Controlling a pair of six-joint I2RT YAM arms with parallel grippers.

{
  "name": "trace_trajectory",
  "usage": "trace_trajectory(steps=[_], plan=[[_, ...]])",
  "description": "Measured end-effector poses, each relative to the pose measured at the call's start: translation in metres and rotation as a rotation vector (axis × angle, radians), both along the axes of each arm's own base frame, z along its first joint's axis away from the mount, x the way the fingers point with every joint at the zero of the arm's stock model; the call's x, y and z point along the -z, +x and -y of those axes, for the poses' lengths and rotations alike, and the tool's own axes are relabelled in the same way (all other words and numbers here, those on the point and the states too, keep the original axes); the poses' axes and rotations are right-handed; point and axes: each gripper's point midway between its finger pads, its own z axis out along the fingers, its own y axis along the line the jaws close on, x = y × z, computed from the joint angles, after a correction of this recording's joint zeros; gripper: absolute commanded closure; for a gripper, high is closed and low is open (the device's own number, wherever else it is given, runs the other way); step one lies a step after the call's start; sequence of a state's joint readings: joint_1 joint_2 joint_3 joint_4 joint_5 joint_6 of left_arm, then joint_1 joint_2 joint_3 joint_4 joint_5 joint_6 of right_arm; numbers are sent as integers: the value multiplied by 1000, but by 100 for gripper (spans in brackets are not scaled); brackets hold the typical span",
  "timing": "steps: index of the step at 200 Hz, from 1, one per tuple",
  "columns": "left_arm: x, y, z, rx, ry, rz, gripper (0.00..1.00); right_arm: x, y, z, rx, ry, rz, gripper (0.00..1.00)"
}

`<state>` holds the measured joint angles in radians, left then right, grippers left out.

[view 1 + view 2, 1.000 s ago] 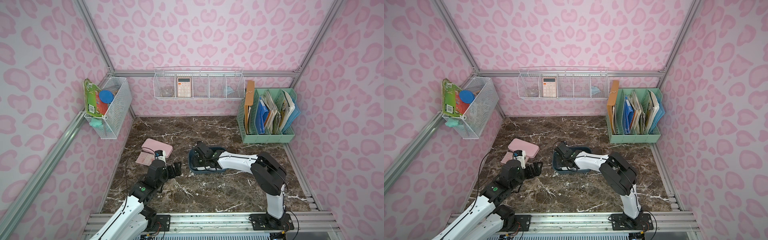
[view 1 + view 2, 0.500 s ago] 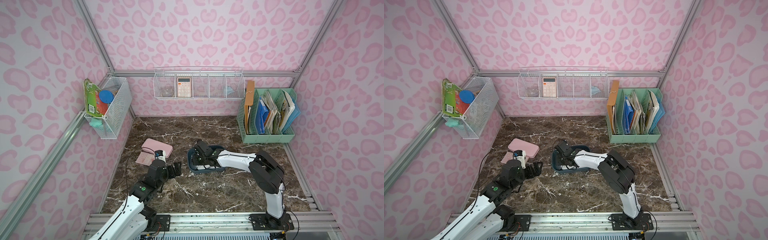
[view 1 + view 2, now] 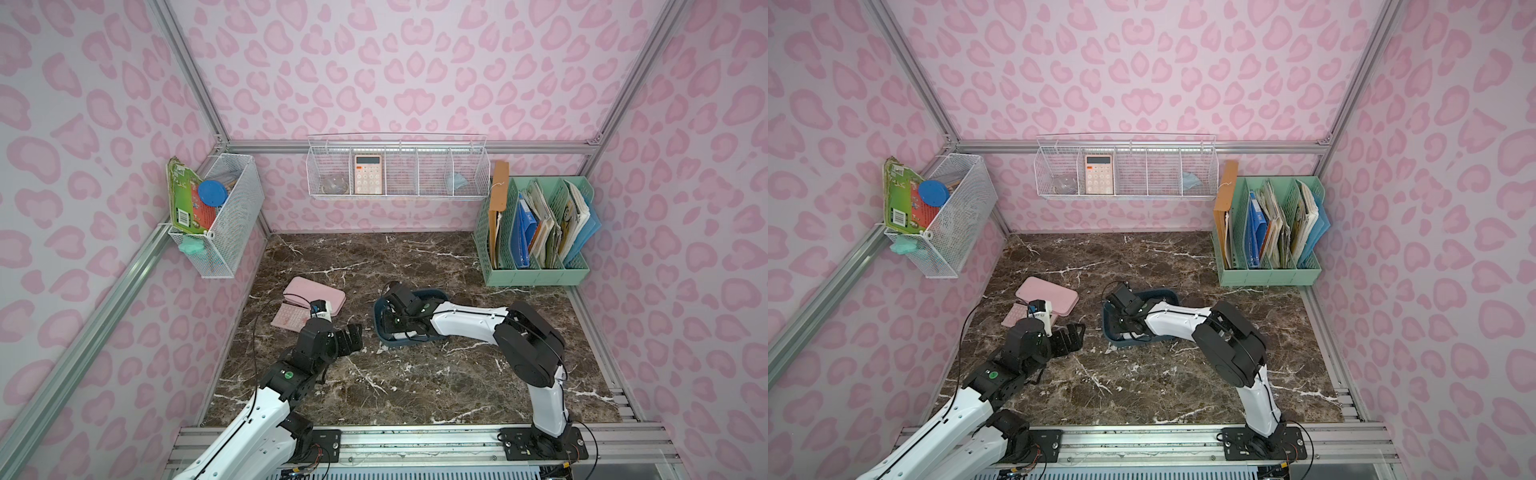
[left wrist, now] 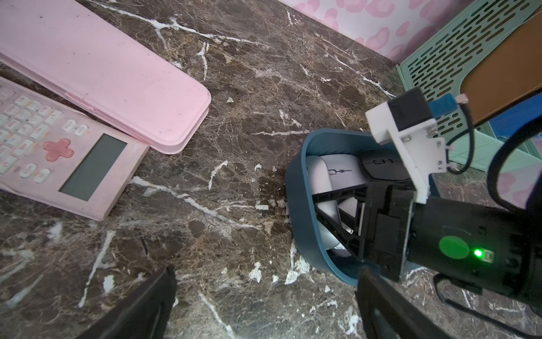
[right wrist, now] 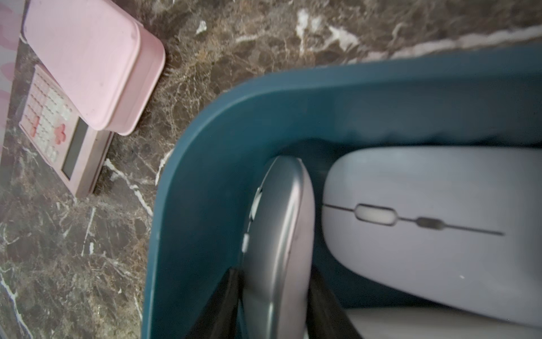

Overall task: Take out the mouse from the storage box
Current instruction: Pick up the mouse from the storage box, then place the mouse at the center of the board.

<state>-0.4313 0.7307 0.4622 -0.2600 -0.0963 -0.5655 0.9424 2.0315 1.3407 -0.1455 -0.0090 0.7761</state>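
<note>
While a pink case (image 4: 96,67) and calculator (image 4: 58,158) lie left, the storage box (image 5: 223,164) holds mice.
Right fingers (image 5: 227,299) seemingly clamp the silver mouse (image 5: 278,234) at its left wall; left fingers (image 4: 146,305) apart, nearby.

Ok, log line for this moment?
right gripper: closed on silver mouse, on edge in storage box | left gripper: open, empty, beside box | not lifted

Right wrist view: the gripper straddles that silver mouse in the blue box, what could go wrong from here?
1. The silver mouse stands on edge, smooth and curved; the right gripper may slip off it when lifting.
2. One finger sits close by the storage box wall, so the box may drag or lift too.
</note>
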Motion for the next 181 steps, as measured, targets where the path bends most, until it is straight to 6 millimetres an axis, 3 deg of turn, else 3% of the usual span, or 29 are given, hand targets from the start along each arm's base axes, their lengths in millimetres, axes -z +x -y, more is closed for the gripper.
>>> trace_trajectory(steps=[63, 130, 181], plan=[[5, 2, -3, -14, 18, -15, 1, -7, -2, -1, -15, 7, 4, 77], [-4, 2, -8, -42, 21, 25, 1, -57, -9, 15, 1, 46, 103, 79], [-20, -5, -31, -131, 36, 104, 1, -90, -66, -1, -102, 93, 153, 79]])
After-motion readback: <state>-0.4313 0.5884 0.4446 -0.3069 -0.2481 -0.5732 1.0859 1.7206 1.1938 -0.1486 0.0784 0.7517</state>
